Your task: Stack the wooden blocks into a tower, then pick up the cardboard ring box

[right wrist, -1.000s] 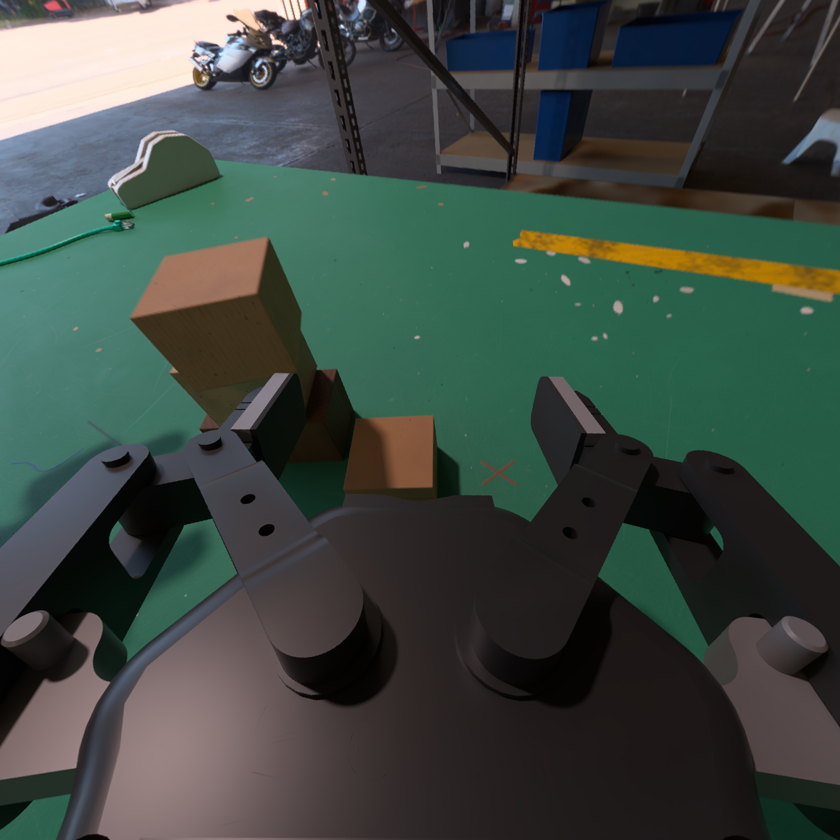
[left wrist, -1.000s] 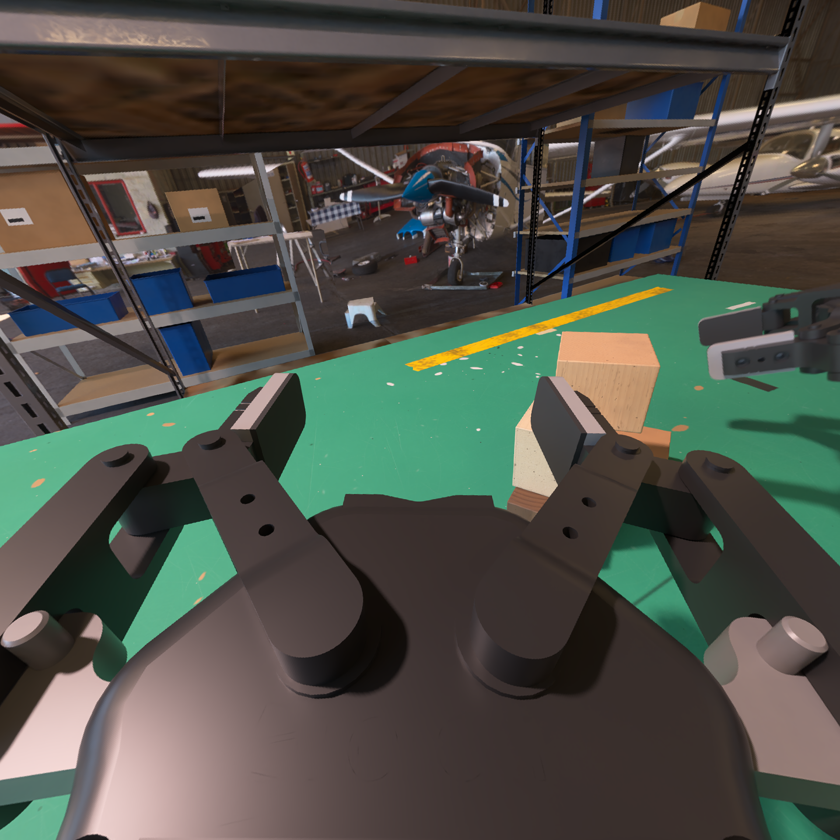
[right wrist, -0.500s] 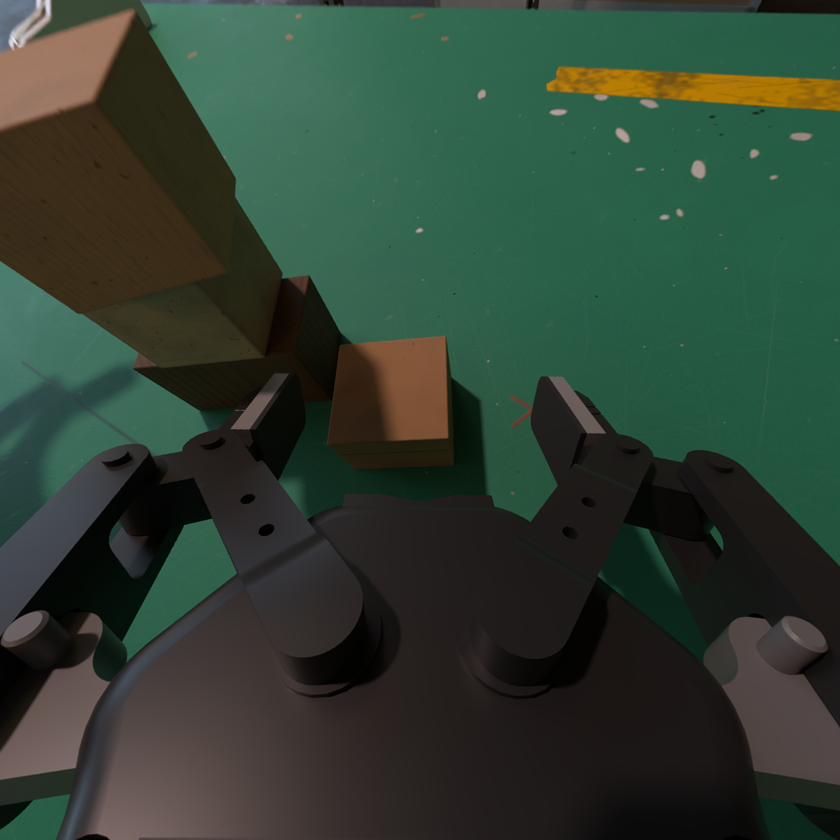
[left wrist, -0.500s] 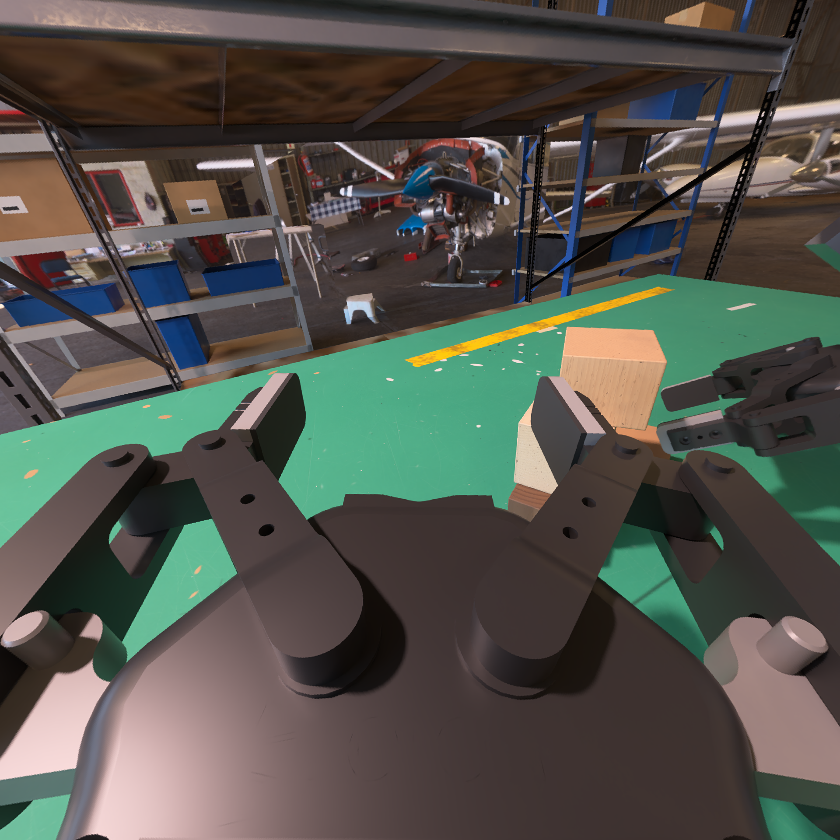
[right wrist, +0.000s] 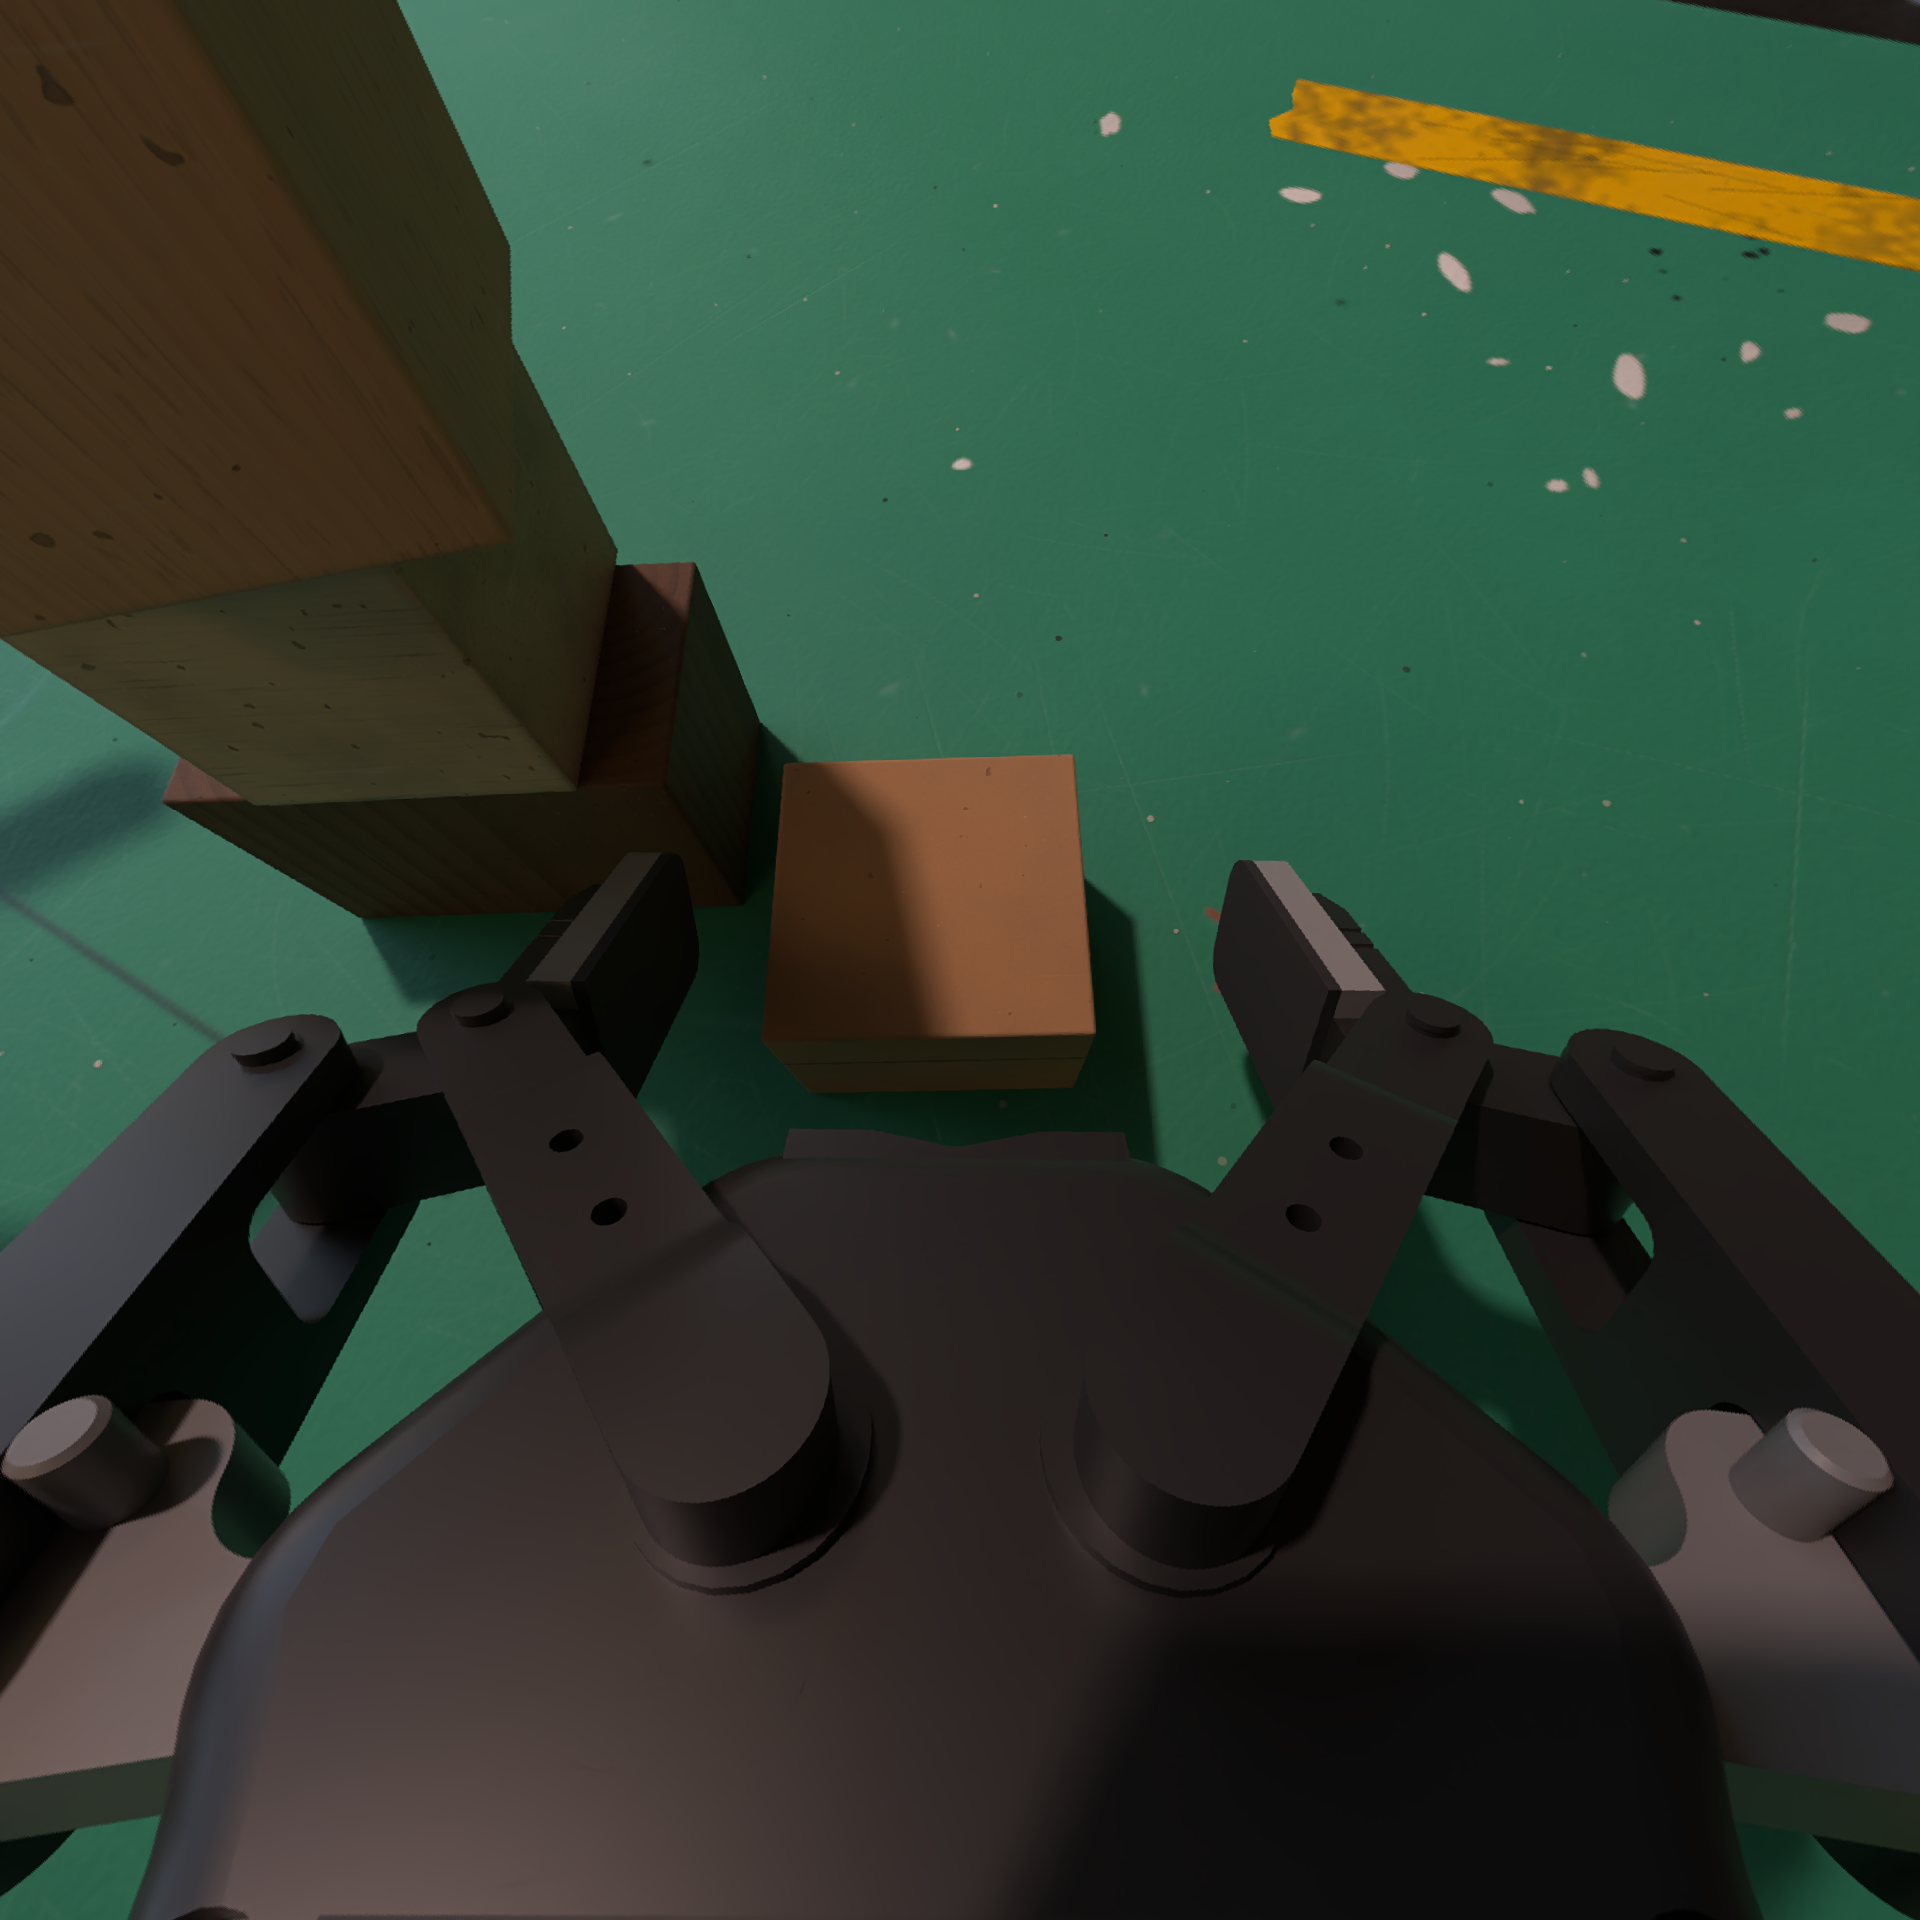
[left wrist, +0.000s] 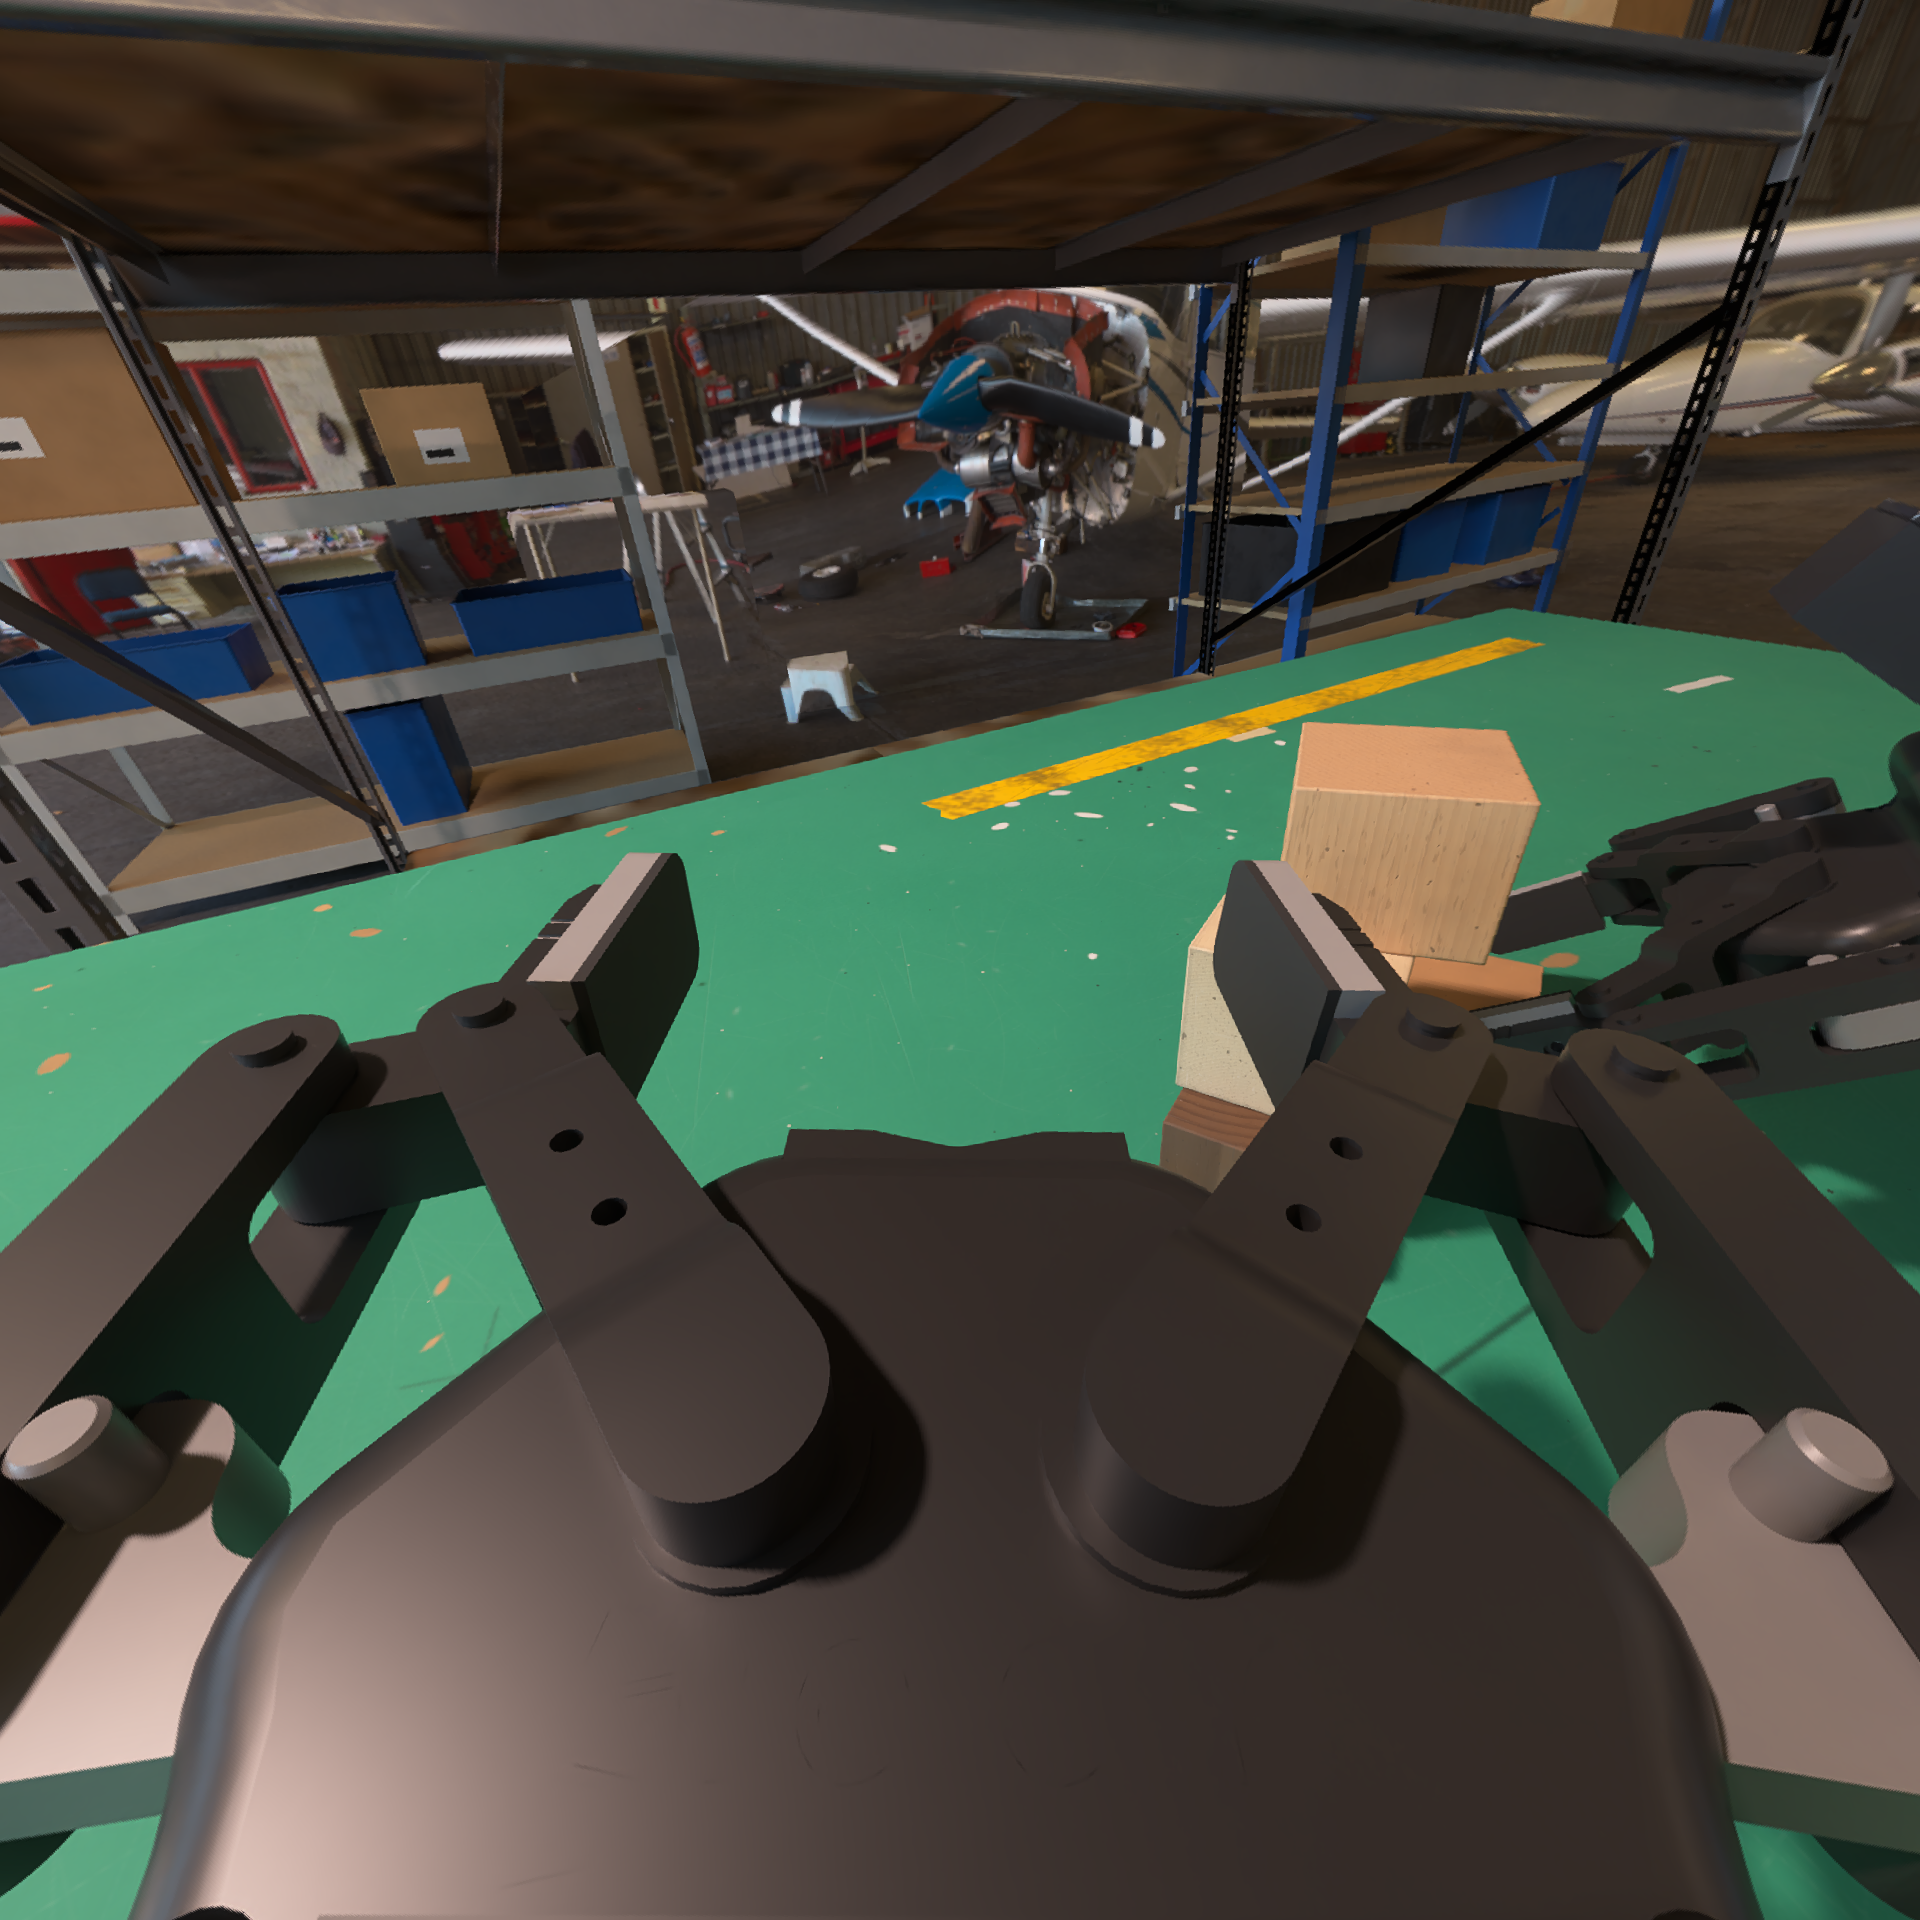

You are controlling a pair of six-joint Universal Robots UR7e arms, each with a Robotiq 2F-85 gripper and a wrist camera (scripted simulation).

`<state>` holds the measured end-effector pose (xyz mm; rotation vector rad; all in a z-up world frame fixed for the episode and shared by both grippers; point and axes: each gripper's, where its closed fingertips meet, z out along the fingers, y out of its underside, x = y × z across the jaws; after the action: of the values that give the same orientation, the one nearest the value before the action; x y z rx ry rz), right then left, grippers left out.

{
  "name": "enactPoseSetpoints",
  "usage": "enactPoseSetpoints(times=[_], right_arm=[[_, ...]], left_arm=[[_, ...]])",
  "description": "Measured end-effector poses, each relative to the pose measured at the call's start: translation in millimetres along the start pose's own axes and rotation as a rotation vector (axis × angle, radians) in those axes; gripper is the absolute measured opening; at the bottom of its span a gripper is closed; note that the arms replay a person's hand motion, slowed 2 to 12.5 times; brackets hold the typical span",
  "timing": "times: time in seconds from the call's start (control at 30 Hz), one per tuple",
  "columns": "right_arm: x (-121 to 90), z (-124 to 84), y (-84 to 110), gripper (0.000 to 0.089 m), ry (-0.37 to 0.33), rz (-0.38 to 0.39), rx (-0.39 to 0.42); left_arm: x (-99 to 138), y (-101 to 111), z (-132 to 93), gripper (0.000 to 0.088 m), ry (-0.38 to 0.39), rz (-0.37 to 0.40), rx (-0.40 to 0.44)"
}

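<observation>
CHANGE: right end effector (right wrist: 956, 925) descends, spread, straddling cardboard ring box (right wrist: 928, 914) on counter (right wrist: 1351, 675) | tower (right wrist: 312, 468) stands just left | left end effector (left wrist: 956, 935) spread, idle | NEXT: closing likely.

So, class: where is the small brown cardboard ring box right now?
In the right wrist view the small brown cardboard ring box lies flat on the green table, just right of the stacked wooden blocks, ahead of the open right gripper.
</observation>
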<state>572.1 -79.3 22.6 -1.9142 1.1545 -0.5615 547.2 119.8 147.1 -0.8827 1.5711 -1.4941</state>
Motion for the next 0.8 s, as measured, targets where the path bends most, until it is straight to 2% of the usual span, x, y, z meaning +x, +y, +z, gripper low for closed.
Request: enactPoseSetpoints(times=[0.2, 0.3, 0.37, 0.43, 0.8], right_arm=[[-2.9, 3.3, 1.9, 0.0853, -0.009, 0.003, -0.012], [-3.7, 4.1, 2.8, 0.0797, -0.014, 0.001, -0.019], [-4.2, 4.5, 3.3, 0.0687, -0.018, -0.002, -0.023], [-4.7, 4.6, 3.7, 0.0524, -0.023, -0.004, -0.026], [-0.4, -1.1, 4.1, 0.0511, -0.036, -0.011, -0.036]], left_arm=[[0.5, 1.7, 0.9, 0.0854, 0.001, 0.004, -0.008], [0.8, 2.0, 1.2, 0.0854, 0.001, 0.009, -0.01], [1.0, 2.2, 1.4, 0.0854, 0.001, 0.012, -0.011], [1.1, 2.3, 1.5, 0.0854, 0.0, 0.015, -0.012], [1.4, 3.1, 1.7, 0.0854, 0.003, 0.012, -0.015]])
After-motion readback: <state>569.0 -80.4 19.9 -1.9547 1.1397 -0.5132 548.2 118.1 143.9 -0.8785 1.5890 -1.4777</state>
